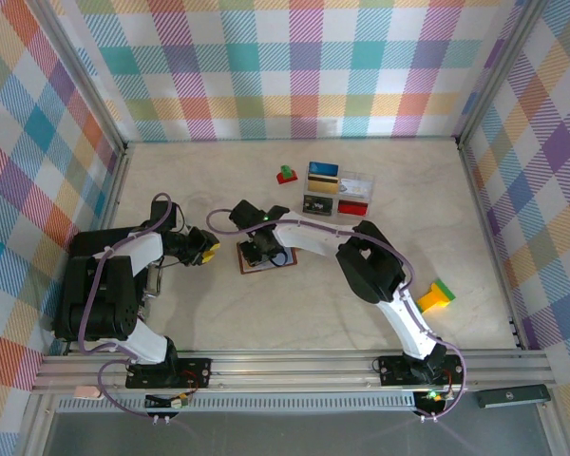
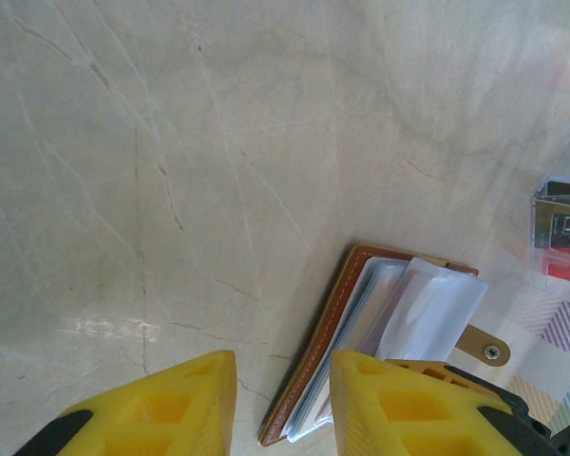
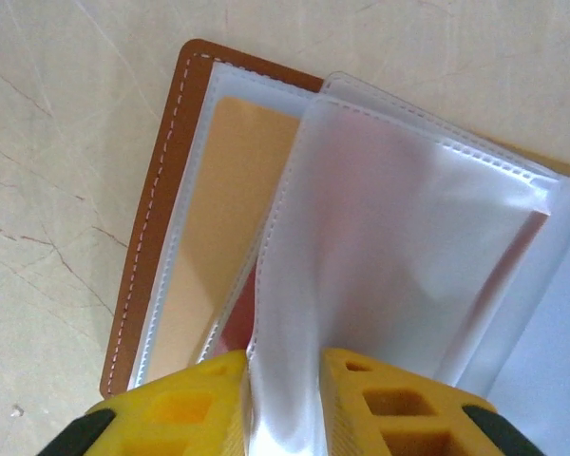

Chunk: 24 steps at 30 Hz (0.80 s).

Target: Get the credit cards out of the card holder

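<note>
The card holder (image 1: 250, 267) lies open on the table, brown-bordered (image 3: 157, 190), with its clear plastic sleeves (image 3: 380, 247) fanned upward. One yellow credit card (image 3: 214, 218) sits inside the leftmost sleeve, and a reddish card edge (image 3: 236, 318) shows beneath it. My right gripper (image 3: 283, 356) is directly over the holder (image 2: 328, 332), its yellow fingers parted around a clear sleeve. My left gripper (image 1: 209, 249) rests just left of the holder, open (image 2: 283, 361), with bare table between its fingers.
A clear compartment box (image 1: 347, 190) with cards stands behind the holder, with a blue-and-yellow card (image 1: 323, 174) at its left end. A small red-green block (image 1: 286, 175) lies nearby. A yellow-green block (image 1: 436, 296) sits at the right. Plaid walls enclose the table.
</note>
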Tool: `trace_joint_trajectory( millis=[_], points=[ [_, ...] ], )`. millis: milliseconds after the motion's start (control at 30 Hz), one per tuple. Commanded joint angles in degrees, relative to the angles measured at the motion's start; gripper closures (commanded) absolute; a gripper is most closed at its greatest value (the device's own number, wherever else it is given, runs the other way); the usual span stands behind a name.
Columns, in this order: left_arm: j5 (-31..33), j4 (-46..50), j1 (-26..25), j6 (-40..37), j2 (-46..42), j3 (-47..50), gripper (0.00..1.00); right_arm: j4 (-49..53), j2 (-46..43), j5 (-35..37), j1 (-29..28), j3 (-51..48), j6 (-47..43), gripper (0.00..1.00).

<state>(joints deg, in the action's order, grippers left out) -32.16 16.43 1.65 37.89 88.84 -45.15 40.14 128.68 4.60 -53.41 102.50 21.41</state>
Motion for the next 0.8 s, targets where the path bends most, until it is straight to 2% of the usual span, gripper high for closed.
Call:
trace_joint_trajectory(
  millis=[0,200,367,767],
  points=[
    [-1.29,1.88,0.51,-0.90,-1.47,0.72,0.68,-1.45,-2.03,-4.05,0.93,-2.56,1.58,0.77],
    [-1.67,2.22,0.52,-0.98,-2.09,0.68,0.68,-4.01,-4.10,-5.58,2.21,-5.01,3.64,0.82],
    [-2.33,2.52,0.36,-1.00,-2.59,0.43,0.68,-5.13,-6.87,-0.58,2.32,-7.59,5.53,0.82],
    [-2.46,2.30,-3.69,-0.13,-1.99,-1.17,0.68,-3.90,-10.81,13.09,3.60,-13.52,12.69,0.74]
  ],
)
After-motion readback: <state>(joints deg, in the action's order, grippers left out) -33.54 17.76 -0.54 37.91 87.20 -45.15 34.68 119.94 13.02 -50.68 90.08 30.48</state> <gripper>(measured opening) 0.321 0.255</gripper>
